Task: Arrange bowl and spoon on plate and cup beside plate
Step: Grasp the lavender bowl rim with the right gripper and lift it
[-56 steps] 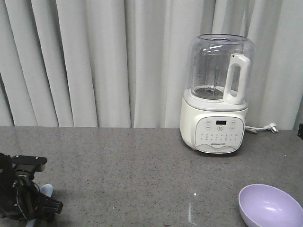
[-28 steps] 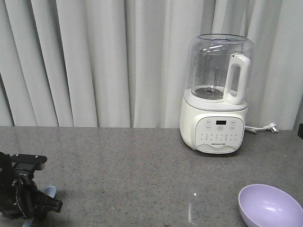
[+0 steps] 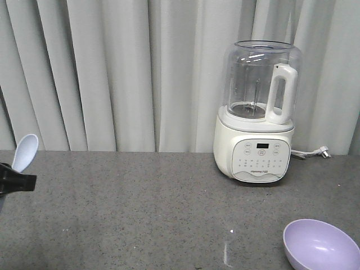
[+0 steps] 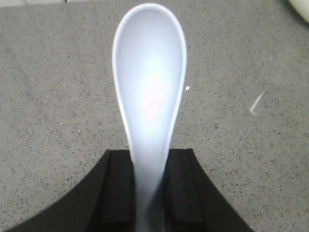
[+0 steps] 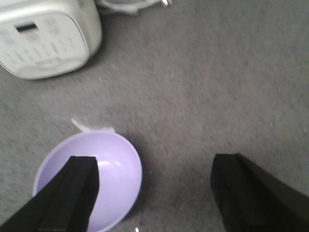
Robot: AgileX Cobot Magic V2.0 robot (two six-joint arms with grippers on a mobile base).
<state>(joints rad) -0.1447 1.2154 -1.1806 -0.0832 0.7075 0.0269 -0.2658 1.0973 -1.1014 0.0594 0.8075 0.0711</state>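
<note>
Left wrist view: left gripper (image 4: 150,174) clamped on the spoon (image 4: 149,87) handle, scoop pointing straight ahead.
Spoon is held above the counter (image 3: 140,214) at far left. The bowl (image 5: 91,179) sits far right, beneath the spread-open right gripper (image 5: 159,193), the nearer arm. Plate and cup are unseen.

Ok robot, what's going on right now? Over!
Left gripper shut on spoon, held up off the table. Right gripper open, empty, above bowl's edge. Plate and cup not in view. Blender far back, not in the way.
</note>
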